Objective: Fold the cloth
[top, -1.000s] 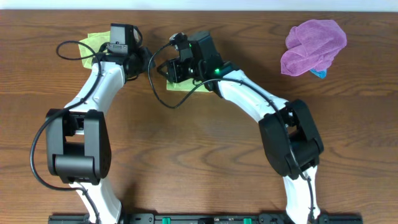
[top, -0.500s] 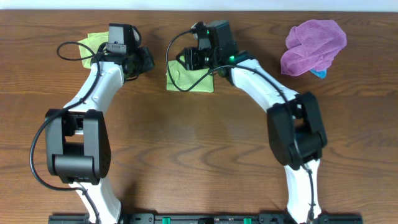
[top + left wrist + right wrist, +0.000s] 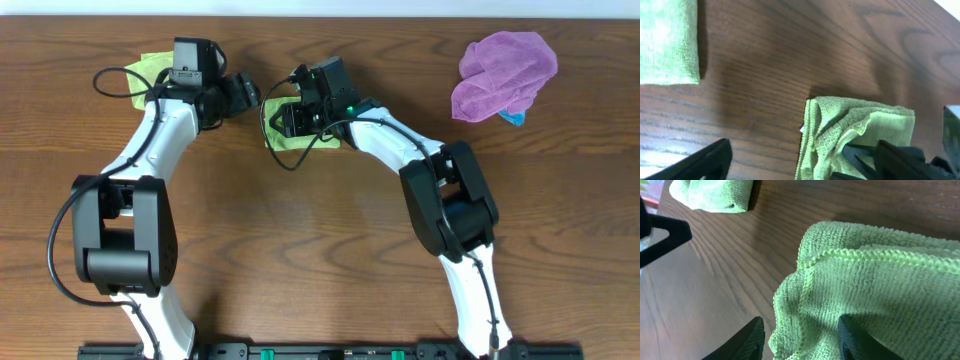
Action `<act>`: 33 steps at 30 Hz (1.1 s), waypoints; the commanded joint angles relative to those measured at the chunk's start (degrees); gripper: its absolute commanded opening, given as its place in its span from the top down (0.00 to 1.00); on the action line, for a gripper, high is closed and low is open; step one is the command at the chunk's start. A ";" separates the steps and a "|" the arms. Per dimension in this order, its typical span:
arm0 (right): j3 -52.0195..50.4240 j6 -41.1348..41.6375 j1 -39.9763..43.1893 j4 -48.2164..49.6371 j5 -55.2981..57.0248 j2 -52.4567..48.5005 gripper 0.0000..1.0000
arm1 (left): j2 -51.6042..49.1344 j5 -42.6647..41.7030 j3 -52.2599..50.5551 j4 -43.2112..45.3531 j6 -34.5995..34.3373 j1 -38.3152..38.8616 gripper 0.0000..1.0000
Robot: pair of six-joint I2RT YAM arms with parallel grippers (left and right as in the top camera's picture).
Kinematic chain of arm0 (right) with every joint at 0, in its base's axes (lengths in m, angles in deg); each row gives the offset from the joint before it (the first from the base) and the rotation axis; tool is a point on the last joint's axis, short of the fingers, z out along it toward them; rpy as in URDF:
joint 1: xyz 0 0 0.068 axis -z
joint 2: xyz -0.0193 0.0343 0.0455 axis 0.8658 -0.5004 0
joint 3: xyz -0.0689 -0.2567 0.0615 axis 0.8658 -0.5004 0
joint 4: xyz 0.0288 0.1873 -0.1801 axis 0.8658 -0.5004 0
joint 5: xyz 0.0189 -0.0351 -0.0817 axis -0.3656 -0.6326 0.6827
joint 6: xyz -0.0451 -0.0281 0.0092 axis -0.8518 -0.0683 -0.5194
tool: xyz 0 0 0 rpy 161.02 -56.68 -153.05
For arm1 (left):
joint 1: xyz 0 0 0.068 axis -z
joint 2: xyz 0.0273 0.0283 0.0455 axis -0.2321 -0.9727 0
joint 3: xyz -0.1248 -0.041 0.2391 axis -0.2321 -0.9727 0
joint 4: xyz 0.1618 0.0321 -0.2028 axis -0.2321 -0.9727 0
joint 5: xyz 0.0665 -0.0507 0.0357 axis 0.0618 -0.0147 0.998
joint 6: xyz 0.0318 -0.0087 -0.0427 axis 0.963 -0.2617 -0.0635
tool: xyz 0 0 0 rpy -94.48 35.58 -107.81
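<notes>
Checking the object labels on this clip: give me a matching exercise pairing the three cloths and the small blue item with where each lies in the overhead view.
Things:
1. rumpled light-green microfibre cloth
2. flat folded light-green cloth
3. crumpled purple cloth
4. small blue item

Places:
A. top right
B. poking out under the purple cloth's lower edge
C. top left
D. top middle

Pairs: 1-D, 2-C, 3-A, 4-B.

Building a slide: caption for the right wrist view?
Right gripper open over a bunched green cloth on the wooden table; a second green cloth lies beyond.
</notes>
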 commanded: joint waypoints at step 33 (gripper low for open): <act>-13.38 -27.19 23.69 -44.44 12.96 52.35 0.01 | 7.04 -14.51 1.16 -3.54 -6.95 -2.14 0.05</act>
